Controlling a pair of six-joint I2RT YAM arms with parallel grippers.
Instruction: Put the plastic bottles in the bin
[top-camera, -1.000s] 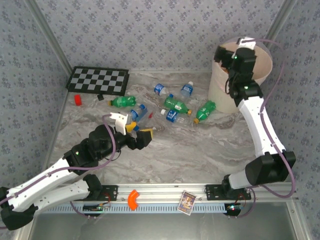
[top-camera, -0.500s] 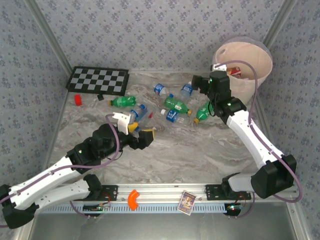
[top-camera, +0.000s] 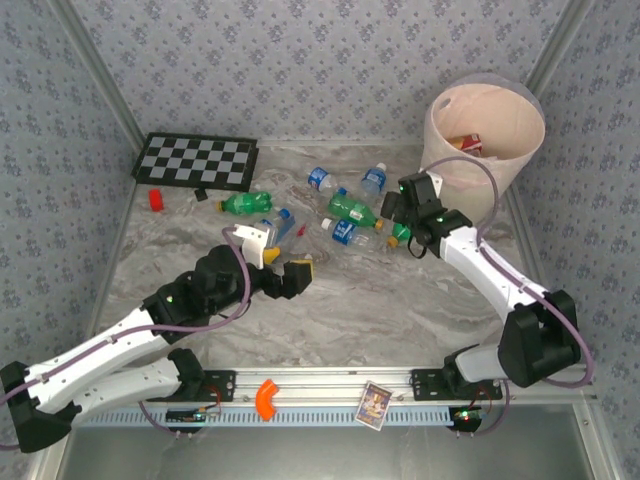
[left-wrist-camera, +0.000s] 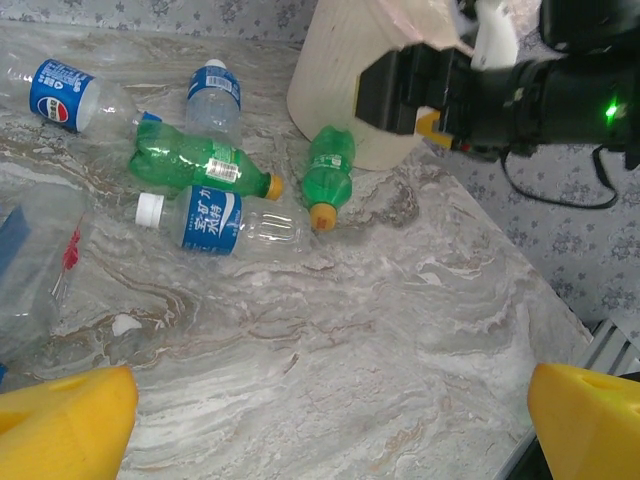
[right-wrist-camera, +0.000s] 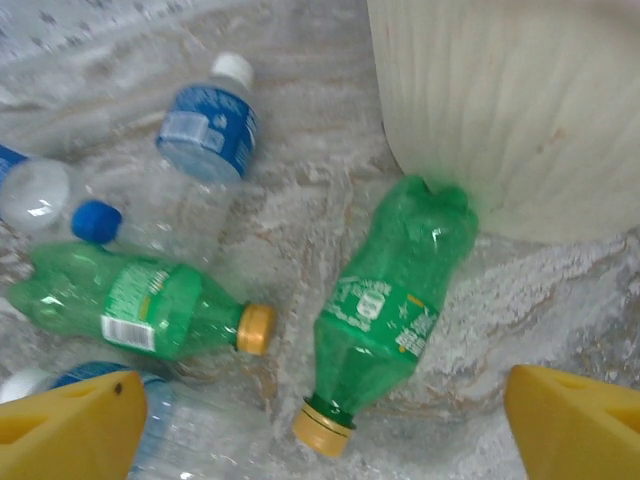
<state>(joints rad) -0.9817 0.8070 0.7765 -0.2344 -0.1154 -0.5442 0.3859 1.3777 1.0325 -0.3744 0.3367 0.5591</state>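
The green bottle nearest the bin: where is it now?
The green bottle lies on its side, centre of the right wrist view, base by the bin, a second green bottle to its left.

White Chinese characters (too small to read) stood on the blue-labelled bottle lying left of the bin

Hangs, right tool spread wide, over a green bottle touching the bin. Takes in a second green bottle and a blue-labelled bottle leftward.
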